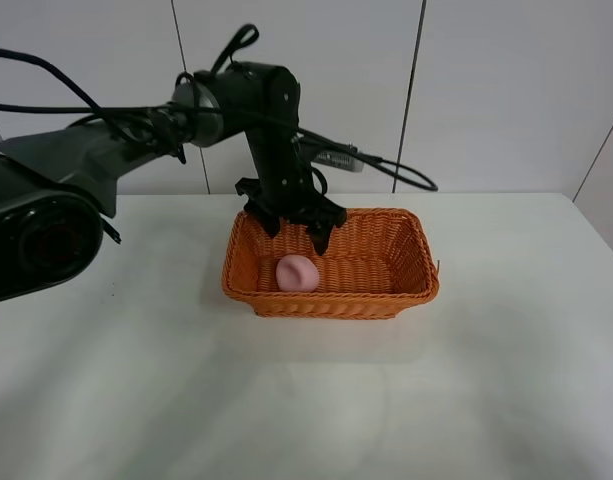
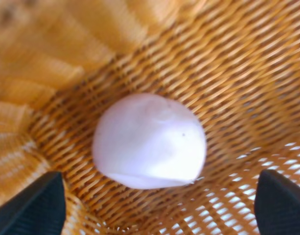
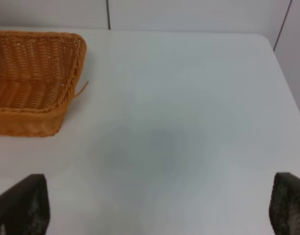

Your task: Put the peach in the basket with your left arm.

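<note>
While the peach (image 1: 297, 272) rests on the basket (image 1: 331, 303) floor toward its 9 o'clock end, the left gripper (image 1: 296, 231) hangs spread wide and empty just above, at the peach's 12 o'clock

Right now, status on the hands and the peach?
Left hand open, over basket's left end. Right hand open, over table. Peach loose on basket floor, not gripped. Nothing else in basket.

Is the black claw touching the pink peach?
Apart. The left wrist view shows bare basket weave between the peach and both fingertips of the left gripper.
</note>
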`<state>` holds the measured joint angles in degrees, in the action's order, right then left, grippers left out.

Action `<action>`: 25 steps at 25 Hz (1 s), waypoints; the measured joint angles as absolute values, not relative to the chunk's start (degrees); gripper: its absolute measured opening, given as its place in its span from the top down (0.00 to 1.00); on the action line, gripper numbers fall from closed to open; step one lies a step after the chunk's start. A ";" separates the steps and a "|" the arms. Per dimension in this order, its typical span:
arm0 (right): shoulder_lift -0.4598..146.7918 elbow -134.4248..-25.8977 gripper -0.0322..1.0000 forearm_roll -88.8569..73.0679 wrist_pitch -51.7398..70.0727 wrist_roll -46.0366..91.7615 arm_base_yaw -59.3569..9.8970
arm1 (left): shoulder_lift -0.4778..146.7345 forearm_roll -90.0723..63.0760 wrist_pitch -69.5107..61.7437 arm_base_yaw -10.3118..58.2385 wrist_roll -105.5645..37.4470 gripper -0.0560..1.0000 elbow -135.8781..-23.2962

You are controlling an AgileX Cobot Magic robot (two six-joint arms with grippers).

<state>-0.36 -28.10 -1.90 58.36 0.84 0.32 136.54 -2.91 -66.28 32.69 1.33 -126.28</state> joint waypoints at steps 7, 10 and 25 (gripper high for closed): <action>-0.36 -28.10 0.30 -1.90 58.36 0.84 0.32 | 131.58 -4.45 -66.75 27.29 0.82 0.18 -127.46; -0.36 -28.10 0.30 -1.90 58.36 0.84 0.32 | 131.65 -4.32 -66.81 23.90 0.60 0.18 -127.46; -0.36 -28.10 0.30 -1.90 58.36 0.84 0.32 | 131.65 0.56 -66.71 0.24 -1.25 0.18 -125.88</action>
<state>-0.36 -28.10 -1.90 58.36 0.84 0.32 131.65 0.56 -66.71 0.24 -1.25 -125.88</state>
